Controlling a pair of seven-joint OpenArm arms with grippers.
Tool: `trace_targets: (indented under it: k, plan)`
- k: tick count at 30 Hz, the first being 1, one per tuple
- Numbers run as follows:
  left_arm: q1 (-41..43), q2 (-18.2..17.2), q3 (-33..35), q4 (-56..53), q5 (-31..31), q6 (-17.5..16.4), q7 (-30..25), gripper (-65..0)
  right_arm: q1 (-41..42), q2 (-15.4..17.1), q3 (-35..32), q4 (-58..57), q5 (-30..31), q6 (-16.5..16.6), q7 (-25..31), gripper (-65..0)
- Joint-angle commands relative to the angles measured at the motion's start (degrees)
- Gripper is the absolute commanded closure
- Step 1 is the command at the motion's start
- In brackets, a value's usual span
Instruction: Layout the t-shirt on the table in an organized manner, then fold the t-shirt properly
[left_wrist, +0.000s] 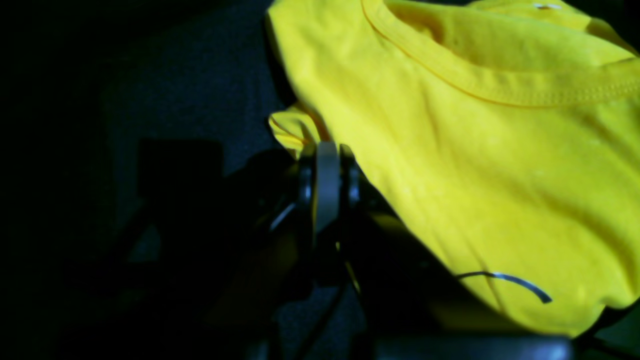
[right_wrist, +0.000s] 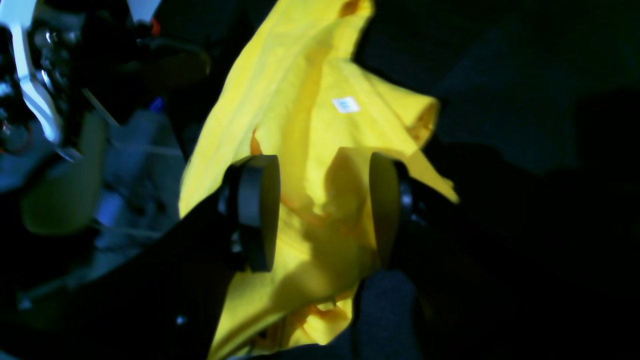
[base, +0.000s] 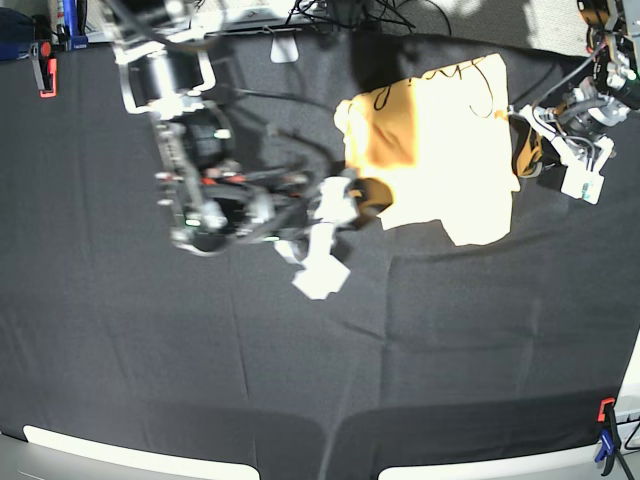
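Two end effectors at t-shirt (base: 440, 150), red clamps (base: 44, 62) on table (base: 200, 350) rim

Three cameras, all meeting on the t-shirt (base: 440, 150).

The base camera looks straight down from high above the table (base: 120, 350) and shows the whole t-shirt. My left wrist camera sits very near its collar side, looking along my left gripper (left_wrist: 327, 170). My right wrist camera looks past my right gripper (right_wrist: 320, 210) at its crumpled edge.
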Motion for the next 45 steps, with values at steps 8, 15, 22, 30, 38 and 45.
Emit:
trace_targets:
  k: [8, 15, 22, 30, 38, 45]
  plan:
    - [-0.2, -0.7, -0.4, 1.1, -0.8, -0.4, -2.5, 0.0, -1.8, 0.6, 0.1, 0.9, 3.3, 0.5, 0.9, -28.2]
    - [-0.2, -0.7, -0.4, 1.1, -0.8, -0.5, -2.5, 0.0, -2.2, 0.7, 0.2, 0.9, 2.8, 0.6, 0.9, -20.4]
    - [-0.2, -0.7, -0.4, 1.1, -0.8, -0.4, -2.5, 0.0, -2.2, 0.6, 0.2, 0.9, -0.2, 0.9, 1.0, -2.2]
    - [-0.1, -0.7, -0.4, 1.1, -0.8, -0.5, -2.4, 0.0, 2.3, -0.2, 0.2, 0.9, -9.9, 3.0, 7.3, 0.0]
    - [-0.2, 1.1, -0.4, 1.1, -0.8, -0.4, -2.3, 0.0, 7.0, -4.2, 0.2, -2.1, -18.9, 3.0, 9.6, 0.0]
    - [-0.1, 3.0, -0.4, 1.4, -2.2, -1.7, -2.3, 0.0, 7.0, -6.6, 0.2, -11.7, -27.8, 3.0, 14.7, 0.0]
